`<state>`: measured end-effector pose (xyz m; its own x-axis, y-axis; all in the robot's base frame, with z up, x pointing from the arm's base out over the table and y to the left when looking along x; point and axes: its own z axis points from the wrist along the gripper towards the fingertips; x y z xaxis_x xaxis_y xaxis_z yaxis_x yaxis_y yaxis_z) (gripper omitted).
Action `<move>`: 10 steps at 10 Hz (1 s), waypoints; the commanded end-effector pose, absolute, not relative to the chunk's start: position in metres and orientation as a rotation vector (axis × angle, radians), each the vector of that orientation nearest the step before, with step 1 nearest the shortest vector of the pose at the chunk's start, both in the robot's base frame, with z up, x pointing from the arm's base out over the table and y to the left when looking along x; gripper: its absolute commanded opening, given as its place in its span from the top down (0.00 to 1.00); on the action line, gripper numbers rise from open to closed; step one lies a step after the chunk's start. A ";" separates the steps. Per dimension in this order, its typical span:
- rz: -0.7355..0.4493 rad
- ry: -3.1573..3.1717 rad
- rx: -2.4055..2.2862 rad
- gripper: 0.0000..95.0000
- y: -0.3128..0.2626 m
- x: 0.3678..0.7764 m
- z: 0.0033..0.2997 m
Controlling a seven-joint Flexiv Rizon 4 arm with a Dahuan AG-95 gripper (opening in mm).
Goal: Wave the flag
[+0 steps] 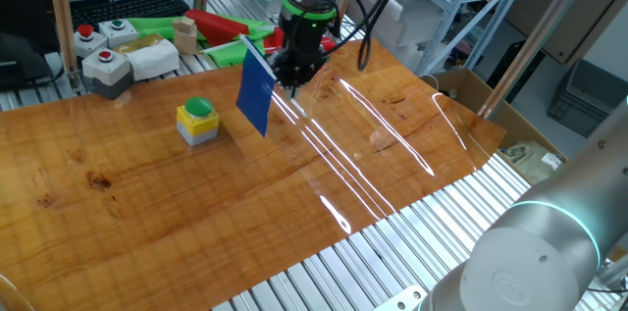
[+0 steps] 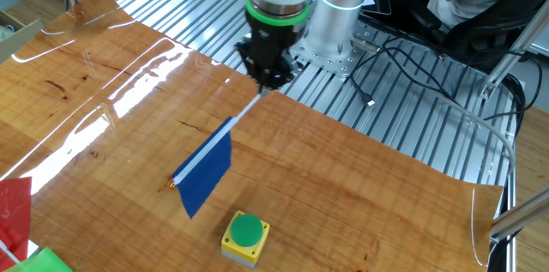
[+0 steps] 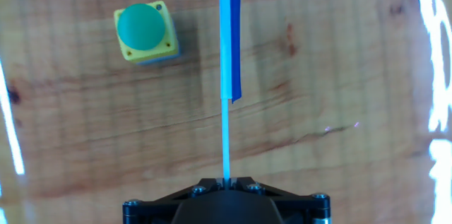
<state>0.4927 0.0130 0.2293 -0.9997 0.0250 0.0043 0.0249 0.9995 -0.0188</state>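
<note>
**Flag held aloft by its stick**

Tool [image 2: 268,83] pinching the bare end of the thin white stick; small dark-blue rectangular flag [image 2: 204,173] angled down and outward, cloth clear of the wooden table [image 2: 360,186]. Likely gripped at the far end so the cloth swings freely. Yellow button box with green cap [image 2: 245,237] sits just beside the cloth, on the table; a wide sweep could clip it.

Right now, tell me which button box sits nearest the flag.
The yellow box with the green button, alone on the wood beside the flag; the grey boxes sit at the table's far edge.
</note>
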 end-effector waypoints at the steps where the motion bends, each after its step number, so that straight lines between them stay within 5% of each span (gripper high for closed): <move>1: 0.032 -3.140 0.043 1.00 -0.006 0.497 0.219; 10: 0.031 -3.137 0.141 1.00 -0.037 0.493 0.182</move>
